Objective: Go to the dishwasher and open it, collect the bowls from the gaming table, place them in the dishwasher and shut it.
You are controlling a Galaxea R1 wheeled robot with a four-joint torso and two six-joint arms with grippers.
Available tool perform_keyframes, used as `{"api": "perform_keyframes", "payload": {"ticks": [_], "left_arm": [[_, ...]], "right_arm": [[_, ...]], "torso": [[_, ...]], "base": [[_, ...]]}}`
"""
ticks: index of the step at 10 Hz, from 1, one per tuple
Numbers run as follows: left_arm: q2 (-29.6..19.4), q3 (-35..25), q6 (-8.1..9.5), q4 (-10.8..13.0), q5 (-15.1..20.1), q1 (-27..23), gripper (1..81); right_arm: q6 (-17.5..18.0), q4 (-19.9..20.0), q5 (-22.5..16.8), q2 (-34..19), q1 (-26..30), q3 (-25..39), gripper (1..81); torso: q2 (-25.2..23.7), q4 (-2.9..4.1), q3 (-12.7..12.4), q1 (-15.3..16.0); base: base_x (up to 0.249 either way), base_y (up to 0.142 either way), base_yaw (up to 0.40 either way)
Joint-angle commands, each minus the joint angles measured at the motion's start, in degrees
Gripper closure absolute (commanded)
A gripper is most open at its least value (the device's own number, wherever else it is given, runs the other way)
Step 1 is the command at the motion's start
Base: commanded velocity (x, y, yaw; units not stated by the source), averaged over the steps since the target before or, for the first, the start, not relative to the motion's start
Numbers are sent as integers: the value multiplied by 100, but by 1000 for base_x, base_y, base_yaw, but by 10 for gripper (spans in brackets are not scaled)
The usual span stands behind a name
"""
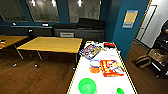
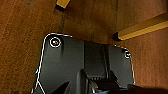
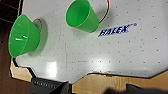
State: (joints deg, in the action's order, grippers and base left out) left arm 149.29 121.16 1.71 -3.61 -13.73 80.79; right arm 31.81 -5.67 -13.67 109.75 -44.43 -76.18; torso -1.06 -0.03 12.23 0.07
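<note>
The gaming table point(image 1: 82, 72) stretches away from me at lower right, white-topped with a yellow-and-black striped edge. A wide bright green bowl point(image 1: 87, 85) stands near its close end. Farther along is an orange bowl point(image 1: 94, 67), and a small green bowl point(image 1: 120, 91) sits at the near right. In the right wrist view the wide green bowl point(image 3: 23, 36) and the small green bowl point(image 3: 81, 16) stand apart on the white dotted top point(image 3: 112, 57). The left wrist view looks down on wooden floor point(image 2: 22, 30). The dishwasher is out of view.
Two colourful flat game boxes point(image 1: 90, 50) point(image 1: 111, 68) and a red object point(image 1: 109, 45) lie on the table. A yellow-wood table point(image 1: 53, 44) stands to the left on wooden floor. A teal pillar point(image 1: 127, 30) rises to the right, with a bag point(image 1: 142, 61) beyond it.
</note>
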Motion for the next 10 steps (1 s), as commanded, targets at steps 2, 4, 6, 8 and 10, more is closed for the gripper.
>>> {"api": "perform_keyframes", "payload": {"ticks": [2,4,6,8,10], "left_arm": [[-109,-57,5,18,274,-208,10],[-92,-49,5,18,274,-208,10],[-83,-49,5,9,274,-208,10],[-83,-49,5,10,274,-208,10],[-83,-40,5,9,274,-208,10]], "right_arm": [[387,145,-645,-381,1176,-98,10],[432,171,-874,-346,1502,-45,10],[458,180,-997,-293,1678,-36,10],[458,180,-998,-284,1714,-28,10],[458,180,-998,-267,1722,-45,10]], "torso": [[0,0,0,2],[0,0,0,2],[0,0,2,2],[2,0,272,2],[2,0,562,2]], "base": [[0,0,0],[0,0,0],[0,0,0],[0,0,0],[0,0,0]]}}
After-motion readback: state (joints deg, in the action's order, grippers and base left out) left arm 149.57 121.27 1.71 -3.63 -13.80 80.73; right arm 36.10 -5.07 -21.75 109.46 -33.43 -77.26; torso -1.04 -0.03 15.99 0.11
